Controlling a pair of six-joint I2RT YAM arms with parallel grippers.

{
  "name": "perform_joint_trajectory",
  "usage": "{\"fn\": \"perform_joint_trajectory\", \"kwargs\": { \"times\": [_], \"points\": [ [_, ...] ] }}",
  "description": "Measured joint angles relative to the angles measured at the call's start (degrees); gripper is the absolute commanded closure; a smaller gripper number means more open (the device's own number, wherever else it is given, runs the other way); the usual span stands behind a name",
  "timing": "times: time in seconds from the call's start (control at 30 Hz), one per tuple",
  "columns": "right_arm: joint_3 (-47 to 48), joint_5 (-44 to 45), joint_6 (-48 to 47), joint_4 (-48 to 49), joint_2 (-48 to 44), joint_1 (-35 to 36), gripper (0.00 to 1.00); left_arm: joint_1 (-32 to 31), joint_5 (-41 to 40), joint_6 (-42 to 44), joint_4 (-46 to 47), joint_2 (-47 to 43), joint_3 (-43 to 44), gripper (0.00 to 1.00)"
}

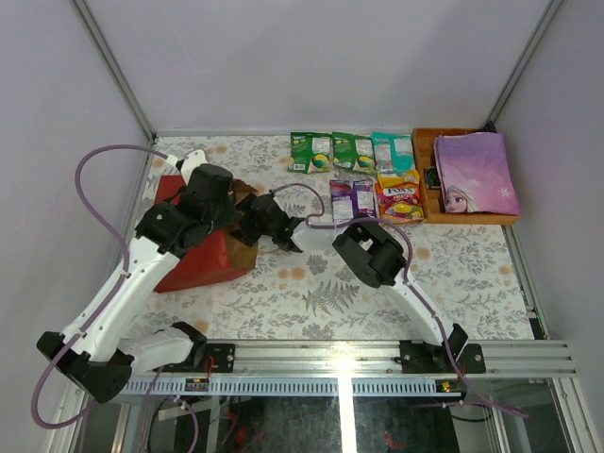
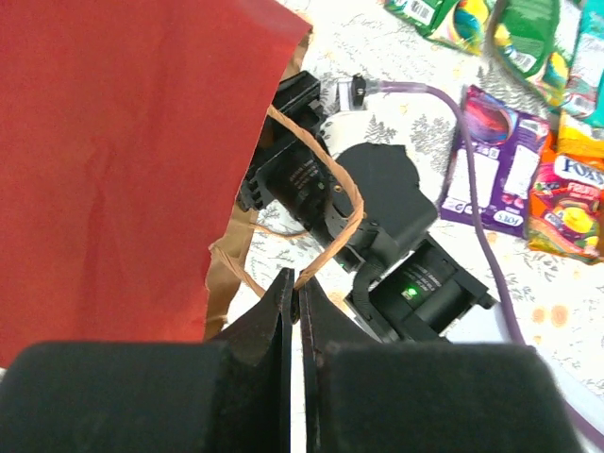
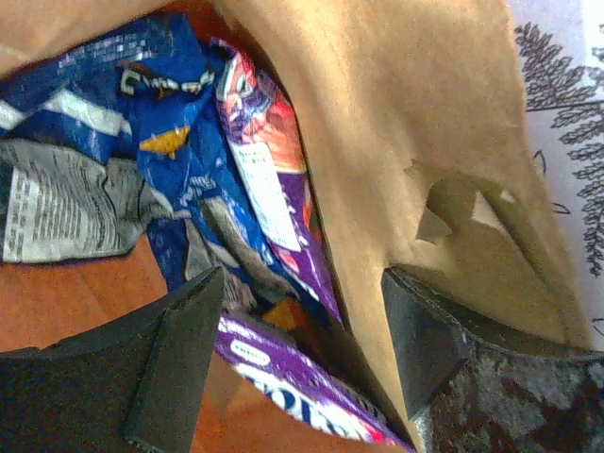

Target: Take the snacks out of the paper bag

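Paper bag (image 1: 203,260) lies on its side at the table's (image 1: 472,274) left. Left gripper (image 2: 293,279) is pinched fully shut on its handle loop (image 2: 330,170). Right gripper (image 3: 302,278) is at the bag mouth, jaws spread wide and gripping nothing, with the blue bag (image 3: 160,104) and a purple packet (image 3: 269,160) between them inside. Far right of the bag, five packets lie out: green (image 1: 311,151), green (image 1: 352,151), teal (image 1: 392,149), purple (image 1: 351,198), yellow-red (image 1: 399,195).
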Motion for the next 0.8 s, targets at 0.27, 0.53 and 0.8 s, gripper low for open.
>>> {"fn": "perform_joint_trajectory", "kwargs": {
  "times": [0.27, 0.53, 0.8],
  "points": [
    [7.52, -0.26, -2.54, -7.34, 1.05, -0.28, 0.36, -1.11, 0.31, -1.33, -1.18, -2.03, 1.9, 1.0],
    [15.47, -5.66, -6.29, -11.76, 4.04, -0.26, 0.38, -1.11, -0.02, -0.68, -3.58, -4.17, 0.52, 1.0],
    [21.62, -6.75, -6.88, -17.33, 9.51, 0.9, 0.62, -1.11, -0.09, -0.68, -4.48, -4.55, -0.35, 1.0]
  ]
}}
